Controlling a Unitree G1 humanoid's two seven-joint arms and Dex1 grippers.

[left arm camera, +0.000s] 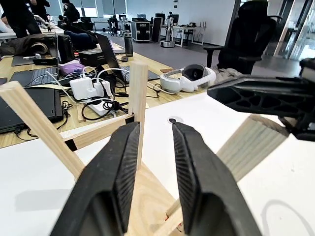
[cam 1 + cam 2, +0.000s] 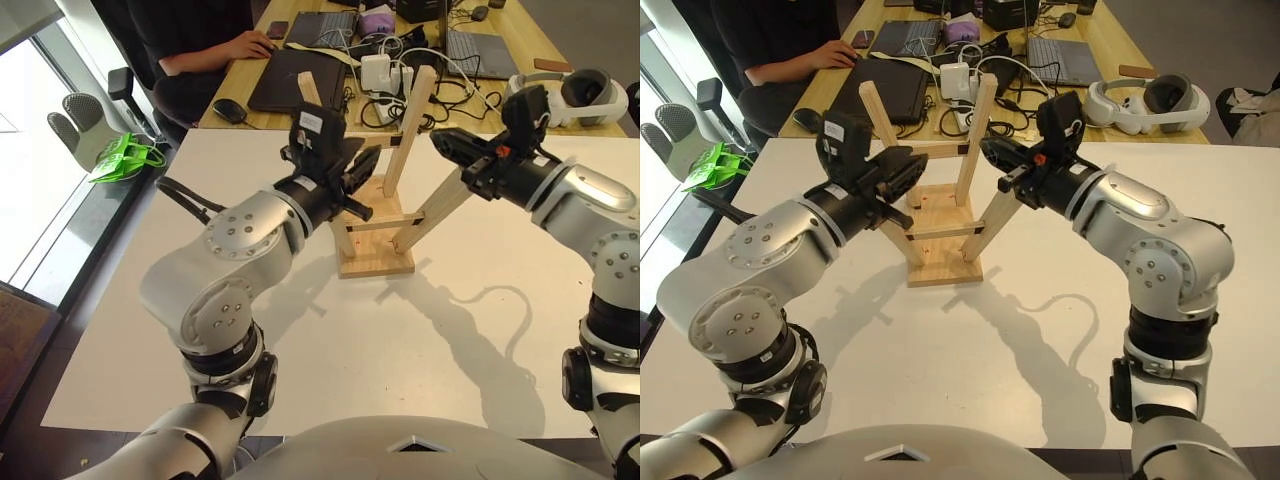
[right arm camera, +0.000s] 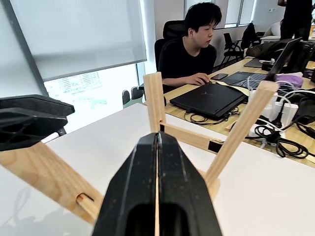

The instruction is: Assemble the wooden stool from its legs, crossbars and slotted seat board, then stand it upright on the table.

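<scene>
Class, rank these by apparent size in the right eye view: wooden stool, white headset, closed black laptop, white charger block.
1. wooden stool, clearly largest.
2. closed black laptop and white headset look alike; the laptop is partly covered, so unranked.
3. white charger block, smallest.

The left claw covers the middle of 1 stool leg, probably hiding where a crossbar joins it.

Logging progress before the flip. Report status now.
Left gripper open by the legs. Right gripper shut, empty, near a leg top. Stool inverted, seat board on table, not yet upright. Cables on desk behind, clear of stool.
</scene>
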